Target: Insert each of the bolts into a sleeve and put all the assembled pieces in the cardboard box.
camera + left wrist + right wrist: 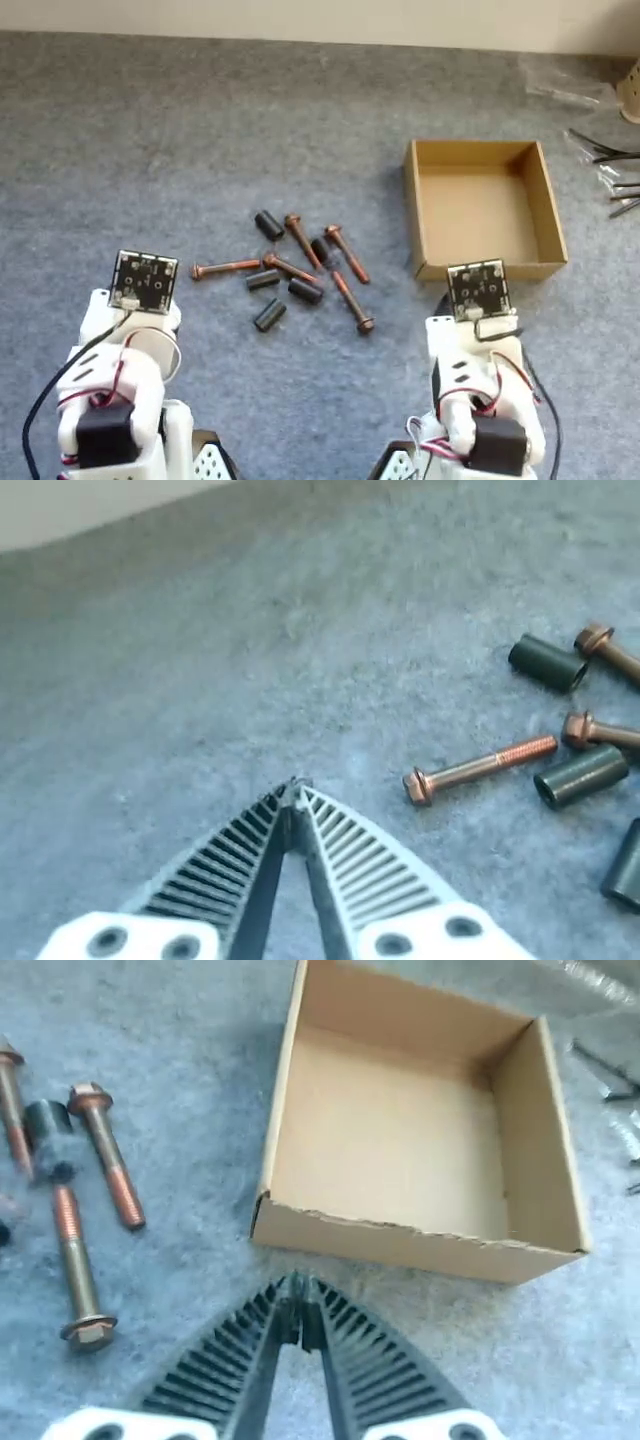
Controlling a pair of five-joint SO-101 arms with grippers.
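Note:
Several copper bolts point(345, 252) and several black sleeves point(269, 225) lie scattered on the grey carpet in the middle. One bolt point(478, 769) lies ahead of my left gripper point(296, 786), which is shut and holds nothing. A sleeve point(581, 775) rests beside that bolt. The cardboard box point(415, 205) sits right of the pile with nothing inside it. My right gripper point(299, 1282) is shut, just short of the near wall of the cardboard box point(420, 1248). Three bolts point(106, 1154) lie off to its side.
Black cable ties point(610, 170) and a clear plastic bag point(565, 80) lie at the far right edge. Both arm bases point(120, 400) stand at the near edge, with open carpet point(150, 150) beyond the left arm.

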